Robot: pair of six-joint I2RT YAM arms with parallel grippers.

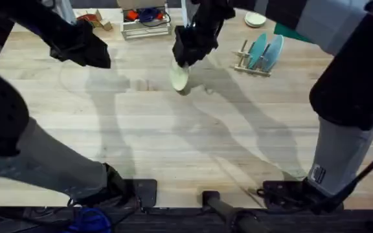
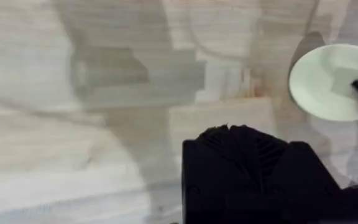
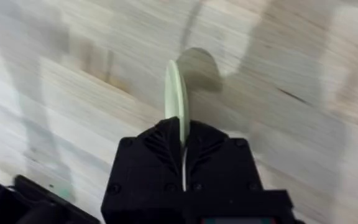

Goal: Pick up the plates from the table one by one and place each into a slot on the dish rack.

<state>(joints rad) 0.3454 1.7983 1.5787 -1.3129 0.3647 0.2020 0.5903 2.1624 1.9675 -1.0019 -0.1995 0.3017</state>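
Above the counter (image 1: 173,142), the right pincer (image 3: 182,146) is clamped on the plate's (image 1: 179,77) rim. The plate looks light, stiff, slick and breakable, so the rim suits. The left pincer is shut and empty.

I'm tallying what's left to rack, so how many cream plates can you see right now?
2. One cream plate is held edge-on in the right claw above the table; another cream plate lies at the far edge behind the dish rack.

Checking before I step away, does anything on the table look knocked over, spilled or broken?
Nothing stands out. The right gripper holds a cream plate on edge above the table, and two teal plates stand upright in the dish rack.
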